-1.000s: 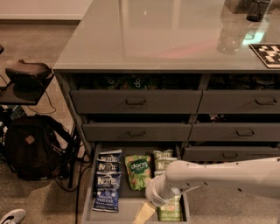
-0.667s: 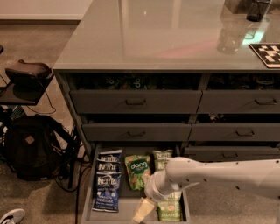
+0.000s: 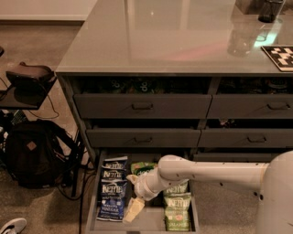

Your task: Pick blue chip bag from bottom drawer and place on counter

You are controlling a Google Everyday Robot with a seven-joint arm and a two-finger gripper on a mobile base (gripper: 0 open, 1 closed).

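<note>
The bottom drawer (image 3: 92, 201) is pulled open under the cabinet. In its left column lie three blue chip bags, two at the back (image 3: 114, 167) and one in front (image 3: 112, 199). A green "dang" bag (image 3: 143, 167) lies in the middle column and green Kettle bags (image 3: 177, 211) on the right. My gripper (image 3: 132, 195) hangs low over the middle column, right beside the front blue bag, open and empty. One cream finger (image 3: 132, 209) points down and left. The white arm (image 3: 215, 170) comes in from the right. The glossy grey counter (image 3: 160, 36) tops the cabinet.
Closed grey drawers with bar handles (image 3: 143, 106) stack above the open one. A clear container (image 3: 240, 39), a dark cup (image 3: 270, 9) and a checkered board (image 3: 280, 55) stand on the counter's right. A black backpack (image 3: 32, 153) and a dark stand (image 3: 25, 82) are on the left.
My gripper and wrist have moved left and slightly back over the drawer, closer to the blue bags. The bags have not moved.
</note>
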